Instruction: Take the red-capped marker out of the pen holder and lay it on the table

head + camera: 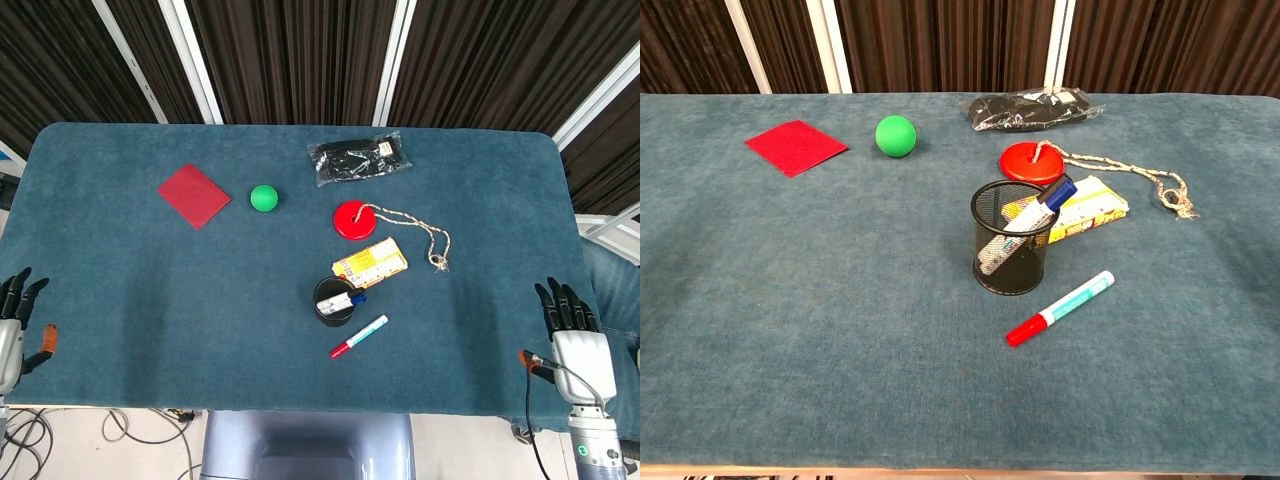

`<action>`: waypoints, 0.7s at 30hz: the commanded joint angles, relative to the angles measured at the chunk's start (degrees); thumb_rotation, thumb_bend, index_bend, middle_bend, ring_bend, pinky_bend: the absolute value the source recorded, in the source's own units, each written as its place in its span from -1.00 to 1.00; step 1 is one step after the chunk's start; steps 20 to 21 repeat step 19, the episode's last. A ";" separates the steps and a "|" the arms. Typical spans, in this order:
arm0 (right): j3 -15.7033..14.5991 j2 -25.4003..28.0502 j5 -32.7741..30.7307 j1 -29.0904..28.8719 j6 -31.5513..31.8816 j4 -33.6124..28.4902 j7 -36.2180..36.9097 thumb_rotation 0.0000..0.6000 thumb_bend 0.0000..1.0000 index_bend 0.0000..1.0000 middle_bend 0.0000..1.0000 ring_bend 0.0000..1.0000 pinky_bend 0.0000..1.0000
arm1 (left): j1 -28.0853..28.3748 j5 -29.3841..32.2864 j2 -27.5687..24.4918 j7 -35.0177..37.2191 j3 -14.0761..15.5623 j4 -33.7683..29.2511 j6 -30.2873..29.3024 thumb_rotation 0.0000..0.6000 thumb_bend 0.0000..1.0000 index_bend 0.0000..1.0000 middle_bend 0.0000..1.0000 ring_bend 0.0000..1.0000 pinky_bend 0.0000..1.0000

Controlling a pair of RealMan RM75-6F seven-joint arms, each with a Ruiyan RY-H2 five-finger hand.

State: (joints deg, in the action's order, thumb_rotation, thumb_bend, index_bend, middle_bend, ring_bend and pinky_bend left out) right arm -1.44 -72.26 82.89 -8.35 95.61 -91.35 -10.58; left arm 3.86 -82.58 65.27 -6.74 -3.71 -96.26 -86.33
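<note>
The slim red-capped marker with a white and teal barrel [1061, 308] lies flat on the blue-green felt-like tablecloth [820, 300], just in front of and to the right of the black wire-mesh cylindrical pen holder [1011, 250], close to it but not touching. Its long axis runs diagonally: the red cap points toward the near edge and to the left, the pale tail away and to the right. A blue-capped white marker [1026, 223] leans inside the holder, cap up and poking over the rim. Behind the holder lies a flat yellow printed card packet [1090, 209]. The left hand [12, 325] and right hand [570, 335] hover at the table's near corners, fingers extended and apart, holding nothing.
</note>
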 commanded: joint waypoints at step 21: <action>2.56 0.26 1.36 1.99 -2.62 -0.56 0.06 1.00 -0.59 -1.00 -1.00 -1.00 -0.66 | -0.11 -0.94 0.09 -0.06 0.18 0.53 -0.68 1.00 -0.04 -0.73 -1.00 -1.00 -1.00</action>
